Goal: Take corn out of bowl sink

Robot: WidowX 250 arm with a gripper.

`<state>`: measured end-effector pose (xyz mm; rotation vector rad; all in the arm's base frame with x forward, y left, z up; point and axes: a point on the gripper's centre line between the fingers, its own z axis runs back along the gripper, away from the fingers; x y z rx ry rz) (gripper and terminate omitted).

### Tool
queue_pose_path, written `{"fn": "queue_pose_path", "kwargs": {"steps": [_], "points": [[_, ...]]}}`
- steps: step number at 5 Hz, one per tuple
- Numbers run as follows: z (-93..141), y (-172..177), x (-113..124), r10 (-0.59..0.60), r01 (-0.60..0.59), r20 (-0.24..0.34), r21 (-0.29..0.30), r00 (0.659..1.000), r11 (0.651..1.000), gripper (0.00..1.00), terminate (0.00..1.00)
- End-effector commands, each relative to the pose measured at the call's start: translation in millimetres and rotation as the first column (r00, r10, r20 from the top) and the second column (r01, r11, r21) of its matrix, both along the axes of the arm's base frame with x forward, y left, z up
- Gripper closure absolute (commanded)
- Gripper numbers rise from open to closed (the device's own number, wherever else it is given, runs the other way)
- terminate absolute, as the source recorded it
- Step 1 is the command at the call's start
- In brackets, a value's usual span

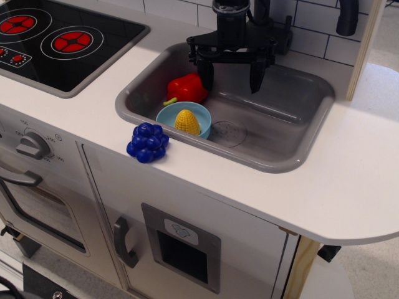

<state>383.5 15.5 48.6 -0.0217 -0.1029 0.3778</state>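
Leftmost sits a black stovetop [62, 40], then blue grapes [147, 142] on the counter edge beside the sink [280, 159]. Inside the sink's left end, a light blue bowl [167, 116] cradles the corn [187, 121], a stubby yellow cone with bumpy kernels, lying exposed, likely easy to reach from above. A red pepper [186, 88] lies just behind. Further right, the claw [230, 76] hangs above the basin, fingers spread apart, holding nothing.

White toy kitchen surface [349, 187], black stovetop [56, 43] with red burners top left. White tile wall [324, 31] behind. Oven door [37, 212], knob [31, 146], cabinet handle [121, 243] below. Wooden post [365, 43] right.
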Motion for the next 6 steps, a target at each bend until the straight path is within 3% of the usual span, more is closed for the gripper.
{"fn": "queue_pose_path", "kwargs": {"steps": [1,2,4,6], "points": [[0,0,0,0.0,0.0,0.0,0.0,1.0,1.0,0.0,0.0],[6,21,-12,0.045,-0.046,-0.041,-0.015,0.998,0.999,0.0,0.0],[-3,47,-31,0.079,-0.077,-0.058,0.025,0.995,0.997,0.0,0.0],[-8,56,-37,0.072,-0.071,-0.016,0.027,0.997,0.997,0.0,0.0]]}}
